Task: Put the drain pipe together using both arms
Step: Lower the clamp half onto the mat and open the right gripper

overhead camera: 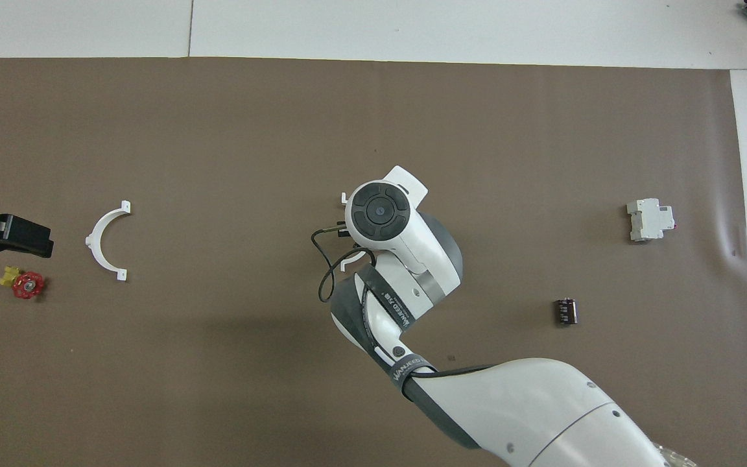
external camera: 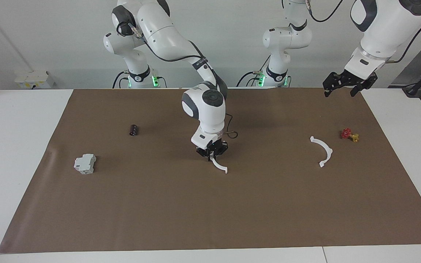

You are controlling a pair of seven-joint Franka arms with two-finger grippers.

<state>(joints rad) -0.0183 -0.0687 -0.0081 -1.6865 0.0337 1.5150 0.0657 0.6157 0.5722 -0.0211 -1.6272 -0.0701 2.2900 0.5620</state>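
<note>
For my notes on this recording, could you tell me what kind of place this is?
Most likely a robotics lab: two white jointed robot arms stand at a white table covered with a brown paper mat.

One white half-ring lies on the brown mat (external camera: 159, 204), another is in the right gripper (the valve piece (external camera: 349, 135) is red and yellow); the grippers (external camera: 211, 157) (external camera: 339, 90) are black.

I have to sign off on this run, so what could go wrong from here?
1. The right hand pinches its white half-ring near its middle, the rest hanging free, so it might swivel or slip in transit.
2. The other half-ring lies loose on the brown mat close to the red-and-yellow valve piece; the open left hand, raised over the mat's edge, could knock either when it descends.
</note>
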